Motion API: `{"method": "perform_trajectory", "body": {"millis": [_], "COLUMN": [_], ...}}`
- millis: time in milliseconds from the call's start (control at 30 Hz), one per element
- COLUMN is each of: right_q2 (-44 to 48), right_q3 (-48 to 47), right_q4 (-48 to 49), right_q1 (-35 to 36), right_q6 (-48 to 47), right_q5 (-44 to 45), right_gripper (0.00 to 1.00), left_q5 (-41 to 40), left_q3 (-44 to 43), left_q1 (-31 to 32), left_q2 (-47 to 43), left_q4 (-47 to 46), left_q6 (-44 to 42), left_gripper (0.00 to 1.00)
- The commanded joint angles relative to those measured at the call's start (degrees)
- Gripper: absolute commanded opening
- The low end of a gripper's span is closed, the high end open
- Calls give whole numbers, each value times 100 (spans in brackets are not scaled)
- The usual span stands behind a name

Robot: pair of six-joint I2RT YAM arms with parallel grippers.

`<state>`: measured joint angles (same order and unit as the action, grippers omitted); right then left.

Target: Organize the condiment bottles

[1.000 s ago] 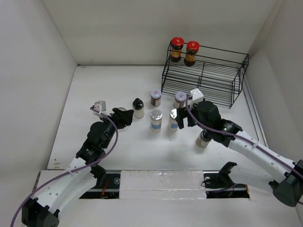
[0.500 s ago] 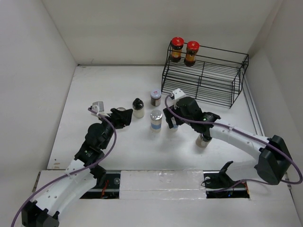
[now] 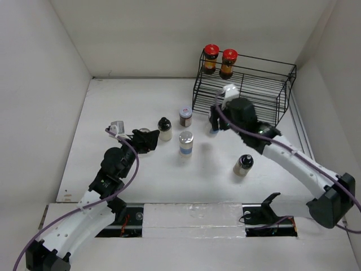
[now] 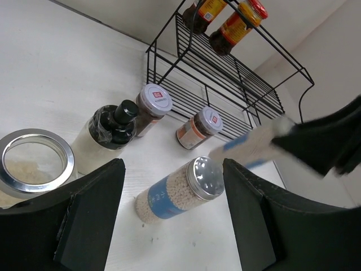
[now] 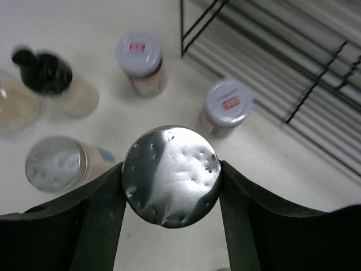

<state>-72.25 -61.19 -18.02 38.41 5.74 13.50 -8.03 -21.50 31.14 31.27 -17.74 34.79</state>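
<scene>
Okay, status: right end effector (image 5: 171, 176) is closed on what looks like the lid end of a silver-lidded bottle (image 5: 169, 161), fingers snug on both sides. I judge the bottle is off the desk (image 3: 130, 101), just in front of the wire rack (image 3: 246, 99). Left end effector (image 4: 172, 166) is partly open with nothing in it, low by a glass jar (image 4: 35, 164) that sits just outside one finger.

Risks as I see them:
- Grip is up at the cap, so the body hangs free. A quick swing could let it pivot or slip out.
- The path to the shelves runs close to the rack's front wires. A low approach would clip them and knock the bottle loose.
- A spice jar (image 5: 227, 105) stands almost under the load. A drop or low pass topples it.
- Two red-capped bottles (image 3: 211, 58) sit at the rack's top back corner, so placing too near could bump them.

View notes:
- Right wrist shows the lid seated between the fingers and that spice jar below. Overhead hides the jar behind the arm.
- Left wrist catches the held bottle side-on but blurred, so I can't read its tilt.
- Only overhead shows the dark-capped jar (image 3: 243, 164) alone at near right, plus the whole rack.
</scene>
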Motion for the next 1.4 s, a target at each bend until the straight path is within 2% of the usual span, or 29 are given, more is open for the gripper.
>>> {"method": "perform_trajectory", "body": {"millis": [0, 133, 300, 333, 433, 567, 600, 767, 933, 1100, 1367], "right_q2": [458, -288, -1544, -1982, -2591, -3942, -4077, -4350, -4140, -3946, -4008], "right_q3": [-1330, -2536, -4293, -4940, -5700, -7525, -7652, -7733, -6786, -6310, -6423], "right_q4": [950, 950, 583, 502, 440, -428, -430, -483, -298, -220, -413], "right_q1": [-886, -1879, -2890, -2988, -3251, -3507, -3507, -3560, -3560, -3560, -3437], "right_q6": [-99, -99, -99, -186, -257, -310, -310, -310, -310, -372, -477], "right_q5": [-92, -171, -830, -1005, -1191, -1358, -1358, -1358, -1289, -1289, -1139], "right_gripper": [42, 42, 37, 37, 37, 37, 37, 37, 37, 37, 39], "left_q5": [91, 144, 275, 276, 346, 434, 434, 311, 311, 311, 311], "left_q3": [-4, 22, -48, 74, 75, 198, 138, 137, 145, 75, 76], "left_q1": [24, 24, 24, 24, 24, 24, 24, 24, 24, 24, 24], "left_q2": [-94, -94, 29, 29, -33, -138, -138, -191, -191, -138, -191], "left_q4": [-301, -413, -423, -502, -591, -731, -609, -617, -616, -555, -477], "left_q6": [-60, -60, -60, -60, -7, -7, -7, -60, -60, -60, -60], "left_gripper": [65, 65, 65, 65, 65, 65, 65, 65, 65, 65, 67]}}
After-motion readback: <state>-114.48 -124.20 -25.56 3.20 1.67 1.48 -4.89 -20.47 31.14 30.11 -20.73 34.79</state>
